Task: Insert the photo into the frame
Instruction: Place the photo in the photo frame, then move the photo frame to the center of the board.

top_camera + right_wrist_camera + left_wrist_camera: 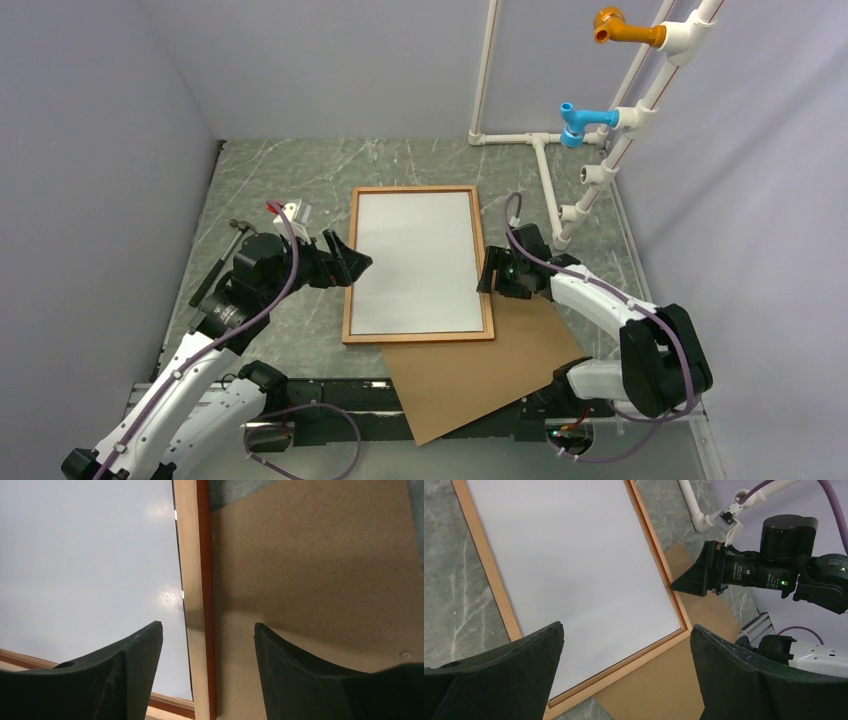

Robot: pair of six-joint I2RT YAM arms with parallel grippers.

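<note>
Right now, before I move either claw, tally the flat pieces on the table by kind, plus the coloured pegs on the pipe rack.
frame: 1
photo, white back up, lying inside the frame: 1
backing board, brown: 1
coloured pegs: 2 (orange peg, blue peg)
Total: 5

Lab booth: grey walls (100, 150), pipe rig (546, 160)

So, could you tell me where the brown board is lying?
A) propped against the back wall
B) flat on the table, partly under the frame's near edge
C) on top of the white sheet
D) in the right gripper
B: the brown board lies flat, and the frame overlaps its far edge at the near right corner.
</note>
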